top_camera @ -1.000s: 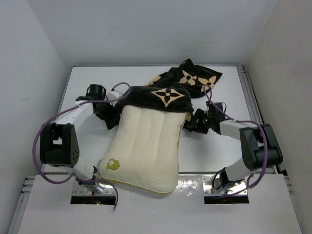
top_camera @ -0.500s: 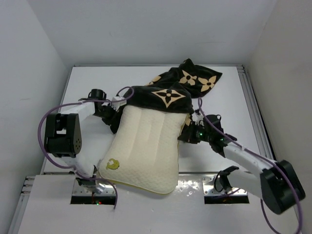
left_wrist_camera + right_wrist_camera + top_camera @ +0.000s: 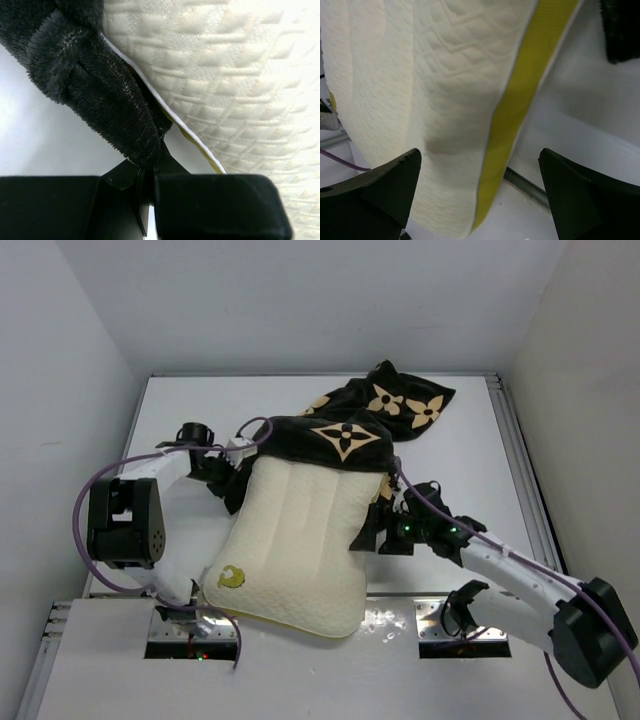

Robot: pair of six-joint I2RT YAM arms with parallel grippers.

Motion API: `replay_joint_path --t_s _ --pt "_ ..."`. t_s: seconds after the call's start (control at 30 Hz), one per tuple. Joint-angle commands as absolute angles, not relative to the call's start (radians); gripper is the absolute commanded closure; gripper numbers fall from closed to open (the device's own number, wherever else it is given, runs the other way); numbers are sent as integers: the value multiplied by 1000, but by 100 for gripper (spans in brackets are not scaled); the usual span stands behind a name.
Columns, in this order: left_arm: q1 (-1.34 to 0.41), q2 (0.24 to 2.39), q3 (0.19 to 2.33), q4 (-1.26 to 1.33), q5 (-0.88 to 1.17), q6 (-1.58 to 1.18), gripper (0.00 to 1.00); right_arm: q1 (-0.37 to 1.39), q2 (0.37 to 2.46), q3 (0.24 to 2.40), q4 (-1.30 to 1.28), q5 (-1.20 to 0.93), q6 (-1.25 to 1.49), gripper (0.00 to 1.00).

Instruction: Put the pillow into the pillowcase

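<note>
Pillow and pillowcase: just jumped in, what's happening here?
Both arms are working the pillow into the black flowered pillowcase. Only the pillow's far end is inside the case's mouth; most of it lies bare on the table, with the rest of the case bunched behind. The left arm has its jaws shut on the case's edge at the pillow's left side. The right arm has its jaws open at the pillow's yellow-banded right edge, gripping nothing.

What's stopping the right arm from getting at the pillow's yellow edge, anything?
Probably nothing, so yes. The right gripper is open right at the pillow side, and in the wrist view the yellow band lies between its fingers with nothing in front.
</note>
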State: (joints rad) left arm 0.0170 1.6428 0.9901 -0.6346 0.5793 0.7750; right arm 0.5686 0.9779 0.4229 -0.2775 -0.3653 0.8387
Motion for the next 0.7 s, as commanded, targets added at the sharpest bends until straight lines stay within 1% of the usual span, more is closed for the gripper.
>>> replay_joint_path --t_s 0.0,0.07,0.13,0.17,0.23,0.27,0.3,0.33,0.37,0.4,0.43,0.5,0.57,0.67 --pt "28 1571 963 -641 612 758 100 636 1054 428 -33 -324 978 1" --pt "25 1546 956 -640 611 761 100 658 1161 511 -40 -276 985 1" --pt "23 1526 945 -637 618 761 100 667 1260 538 -6 -261 989 1" --pt "23 1522 943 -635 621 759 100 667 1288 538 68 -258 1002 3" --pt "17 1511 940 -632 638 744 100 638 1334 538 158 -271 1069 31" --pt "14 1508 942 -637 646 741 100 621 1350 549 246 -302 1095 49" --pt "11 1505 954 -643 653 744 100 591 1362 561 277 -310 1126 83" --pt "-18 1497 963 -659 655 752 100 578 1361 618 296 -310 1127 98" --pt "-29 1493 975 -669 658 761 100 554 1359 658 301 -311 1126 100" --pt "-38 1488 1006 -682 670 778 100 540 1356 702 304 -321 1102 100" --pt "-57 1483 1021 -707 678 788 100 529 1356 791 305 -334 1092 100" --pt "-60 1477 1077 -747 741 810 100 486 1347 892 327 -360 1095 100" --pt "-58 1477 1133 -778 809 834 100 434 1335 928 363 -342 1136 100" --pt "-60 1488 1184 -839 871 862 100 379 1293 908 400 -269 1196 100"
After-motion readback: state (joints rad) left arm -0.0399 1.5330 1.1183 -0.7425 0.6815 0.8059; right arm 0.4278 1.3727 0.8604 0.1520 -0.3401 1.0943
